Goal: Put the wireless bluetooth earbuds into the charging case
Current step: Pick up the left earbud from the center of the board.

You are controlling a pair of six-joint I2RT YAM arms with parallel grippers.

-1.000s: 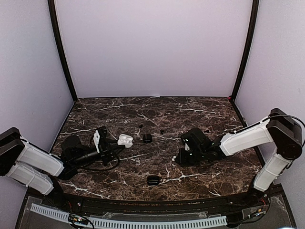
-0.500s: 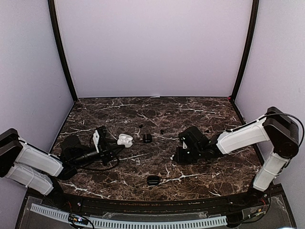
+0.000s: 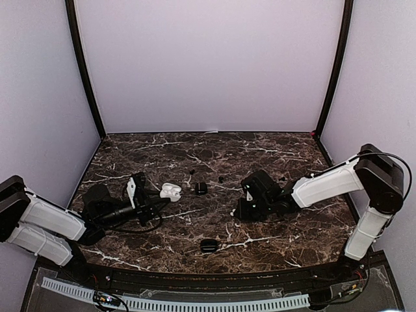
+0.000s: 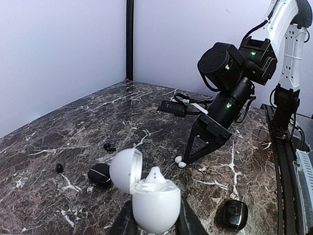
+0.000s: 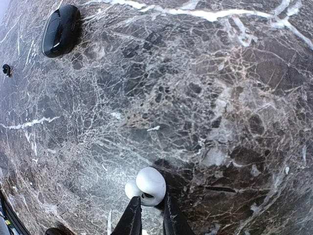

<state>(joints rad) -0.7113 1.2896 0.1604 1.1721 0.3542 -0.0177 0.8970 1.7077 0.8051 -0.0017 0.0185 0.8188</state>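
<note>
Marble tabletop, dark with white veins, filled the scene. At the left, the left gripper was closed on the white charging case, with 1 finger pressed against each side of its lower half. The lid stood open, tipped back on its hinge. A small white nub rose above the rim of the case's body; whether that was a seated bud could not be told.

Right of centre, the right gripper pointed down at the table, its fingers drawn in to a narrow gap. The white earbud sat pinched at their very tips, its rounded end resting against the marble. That bud was well apart from the white charging case, to its right and slightly nearer the front edge.

Between the 2 grippers, a closed black case stood just right of the white charging case without touching it. Another closed black case lay nearer the front edge, roughly midway between the arms.

On the far side of the cases, 1 tiny black earbud lay loose just beyond the farther black case. A second black earbud lay to the right of that case, near the right arm's wrist. Neither touched a case or a gripper.
</note>
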